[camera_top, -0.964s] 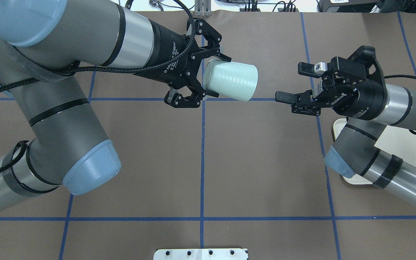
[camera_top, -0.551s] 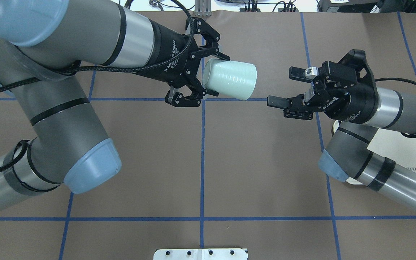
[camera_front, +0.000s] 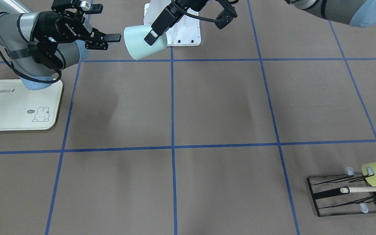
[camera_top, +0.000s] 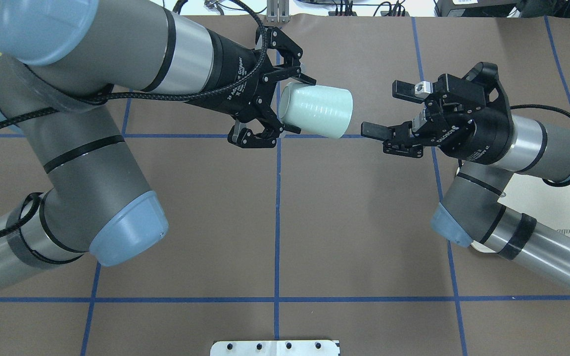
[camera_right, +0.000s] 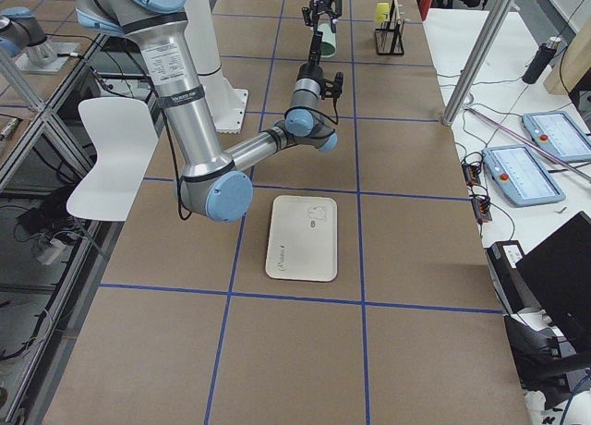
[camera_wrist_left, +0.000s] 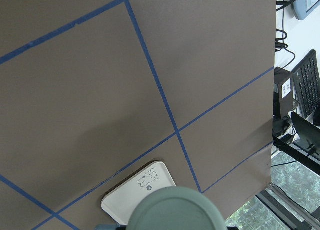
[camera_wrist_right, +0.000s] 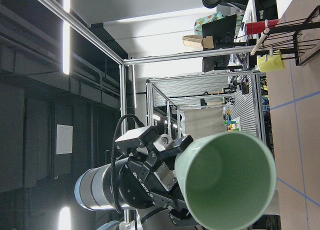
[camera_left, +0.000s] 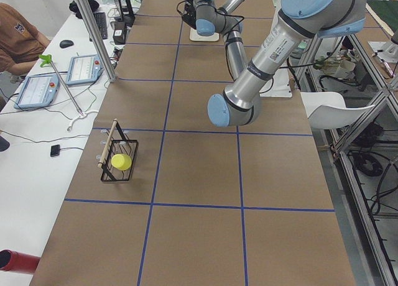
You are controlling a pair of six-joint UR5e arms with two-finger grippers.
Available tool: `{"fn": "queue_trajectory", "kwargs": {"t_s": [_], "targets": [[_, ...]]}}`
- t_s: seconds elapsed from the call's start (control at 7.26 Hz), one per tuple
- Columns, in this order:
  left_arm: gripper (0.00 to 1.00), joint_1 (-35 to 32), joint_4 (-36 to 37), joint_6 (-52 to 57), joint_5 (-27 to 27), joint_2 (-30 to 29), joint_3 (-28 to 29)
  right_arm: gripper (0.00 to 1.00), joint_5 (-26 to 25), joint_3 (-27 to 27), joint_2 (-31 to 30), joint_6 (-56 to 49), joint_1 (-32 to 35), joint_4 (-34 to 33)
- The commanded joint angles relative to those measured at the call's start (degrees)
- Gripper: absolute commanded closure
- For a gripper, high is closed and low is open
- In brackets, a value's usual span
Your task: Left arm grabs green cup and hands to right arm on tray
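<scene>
Brown table (camera_top: 275, 222) below; my L gripper (camera_top: 297, 105) clamps green cup (camera_top: 320, 110) midair, R gripper (camera_top: 383, 110) wide open just beside. Handover step: next, R must straddle cup, then close.

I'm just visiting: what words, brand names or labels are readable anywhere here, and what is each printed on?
"Rabbit": script on the tray.
"hi": speech bubble by the tray's bunny drawing.
"ROBOTIQ": body of the right pincer.
"2F Ada... Gripper": body of the left pincer, partly crossed by a cable; smaller line beneath unreadable.
Sticker on the left arm: too small to read.
Green cup: no text.
</scene>
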Motion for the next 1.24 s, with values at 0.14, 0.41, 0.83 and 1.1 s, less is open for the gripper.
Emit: {"fn": "queue_trajectory", "kwargs": {"t_s": [0.14, 0.41, 0.83, 1.1], "targets": [[0.91, 0.2, -1.1, -0.2, 0.0, -0.2, 0.4, 0.01, -0.3, -0.1, 0.1, 0.0, 0.0, 0.0], [0.91, 0.3, -1.2, -0.2, 0.0, -1.1, 1.5, 0.01, -0.3, -0.1, 0.1, 0.0, -0.1, 0.0], [0.91, 1.7, -1.2, -0.2, 0.1, -2.0, 2.9, 0.01, -0.3, -0.1, 0.1, 0.0, -0.2, 0.1], [0.91, 2.4, -1.2, -0.2, 0.1, -2.1, 2.8, 0.01, -0.4, 0.0, 0.1, 0.0, -0.2, 0.1]]}}
